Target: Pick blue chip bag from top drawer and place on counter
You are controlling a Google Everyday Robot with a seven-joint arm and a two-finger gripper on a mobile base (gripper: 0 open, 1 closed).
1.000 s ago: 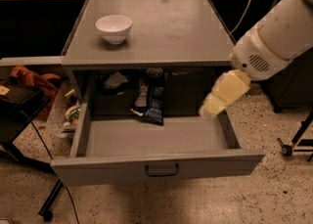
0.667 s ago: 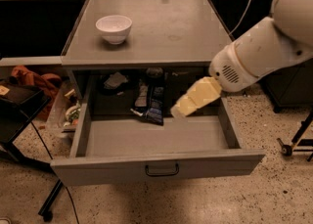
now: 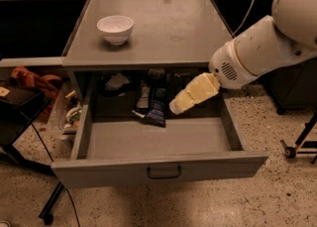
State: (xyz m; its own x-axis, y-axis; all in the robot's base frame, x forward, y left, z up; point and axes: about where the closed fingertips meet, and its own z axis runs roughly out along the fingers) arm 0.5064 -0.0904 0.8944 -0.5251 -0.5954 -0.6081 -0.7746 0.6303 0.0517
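Navy bag (image 3: 153, 106) lies ungrasped in the open drawer (image 3: 163, 164). Gripper (image 3: 177, 106) just right of it, open or closed cannot tell. Reach step; next, lower onto bag.

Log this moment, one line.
gripper: above open top drawer, beside blue chip bag | bag: lying in drawer | counter: no bag yet

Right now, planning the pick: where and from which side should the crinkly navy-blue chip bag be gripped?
Probably across the narrow width of the crinkly navy-blue chip bag, near its front end, from above: it lies flat, lengthwise front to back. The yellowish gripper hangs just beside it.
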